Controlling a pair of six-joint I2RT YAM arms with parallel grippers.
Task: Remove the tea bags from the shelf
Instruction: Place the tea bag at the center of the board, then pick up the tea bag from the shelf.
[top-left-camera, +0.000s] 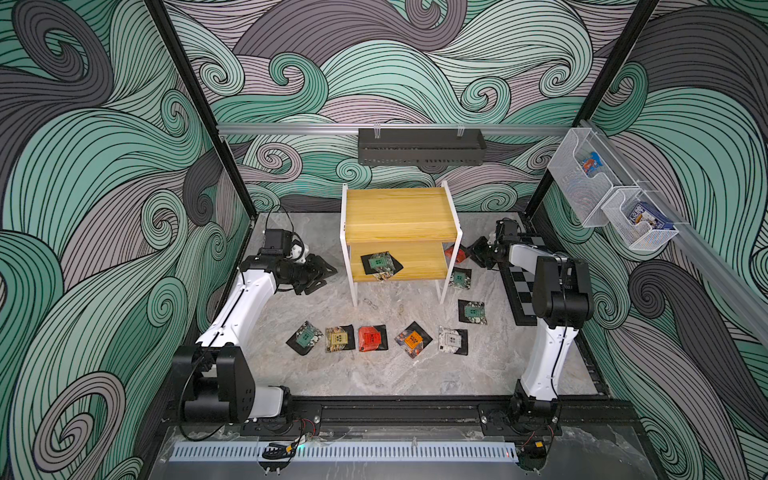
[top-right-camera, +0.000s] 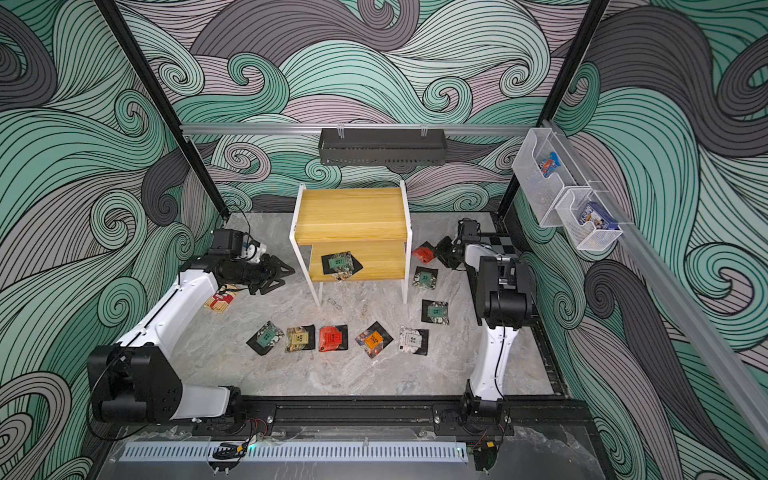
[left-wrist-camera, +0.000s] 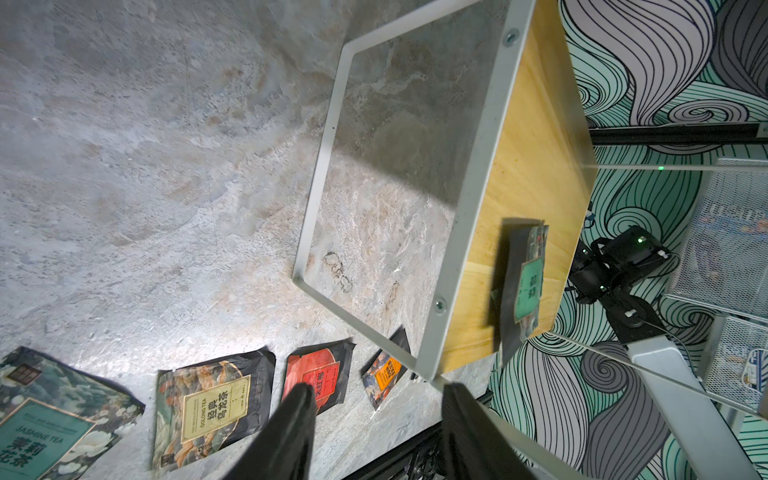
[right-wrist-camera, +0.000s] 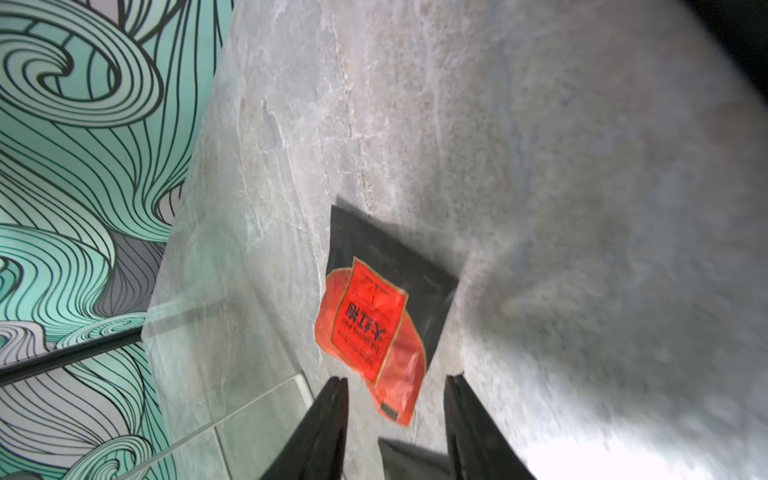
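The shelf (top-left-camera: 399, 216) stands at the back centre, and a small pile of tea bags (top-left-camera: 380, 264) with a teal one on top lies on its lower board. Left of the shelf, my left gripper (top-left-camera: 326, 272) is open and empty; its wrist view shows the pile (left-wrist-camera: 525, 282) from the side. My right gripper (top-left-camera: 478, 251) is open to the right of the shelf. A red tea bag (right-wrist-camera: 374, 316) sits free just beyond its fingertips, over the table. Several more tea bags lie on the table, among them a front row (top-left-camera: 372, 338) and two teal ones (top-left-camera: 472, 311) at the right.
A black tray (top-left-camera: 420, 145) hangs on the back wall. Two clear mesh bins (top-left-camera: 582, 178) with blue packets hang on the right wall. A checkerboard mat (top-left-camera: 517, 291) lies under the right arm. A red-and-white carton (top-right-camera: 221, 301) lies under the left arm.
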